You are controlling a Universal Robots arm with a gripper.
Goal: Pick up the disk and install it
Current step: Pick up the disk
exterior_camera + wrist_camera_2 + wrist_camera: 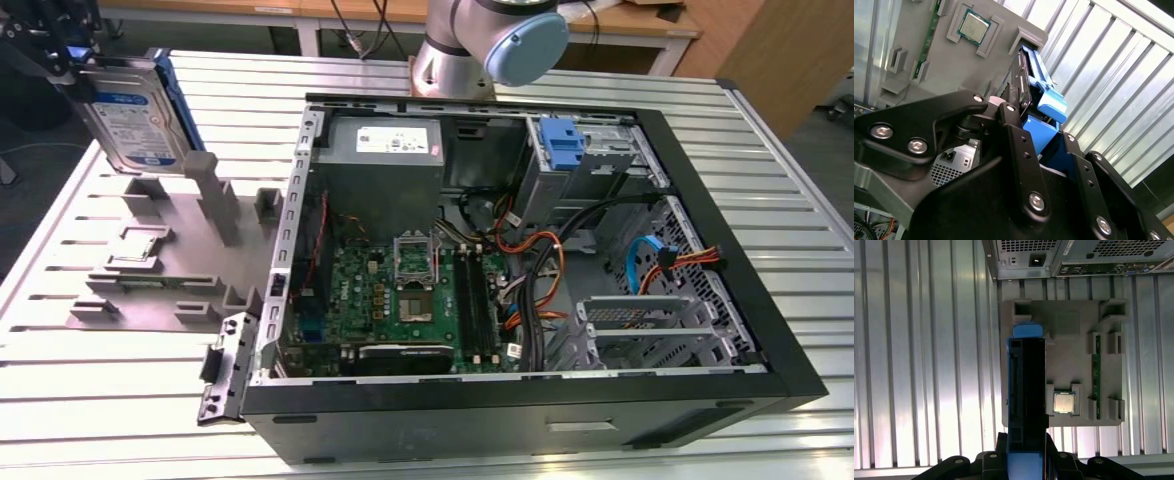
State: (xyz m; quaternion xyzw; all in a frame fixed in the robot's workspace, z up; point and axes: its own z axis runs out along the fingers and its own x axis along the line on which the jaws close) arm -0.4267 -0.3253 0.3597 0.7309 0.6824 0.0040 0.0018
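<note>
— Where is the disk in the exterior view?

— Outside the open computer case, off to the exterior view's left of it. The gripper has it from above. It hangs nearly upright, a little tilted, with the label facing the camera, over the grey fixture plate on the slatted table. None of it is inside the case.

— And inside the case?

— A blue bracket sits on the metal drive cage at the far side, well to the right of the grey supply box.

— What does the second wrist view give?

— The gripper is pinching the disk by its blue frame, with a black finger pressed on each side (no gap shows between pad and plastic). Beyond it a processor chip sits in a pocket of the fixture plate.

— And the first wrist view?

— That one looks down along the disk, seen edge-on, dark with blue at both ends. The gripper clamps its near end. The disk lies across one edge of the fixture plate. The chip is just beside it and a green memory stick is further over. The case's rear is beyond the plate.
</note>
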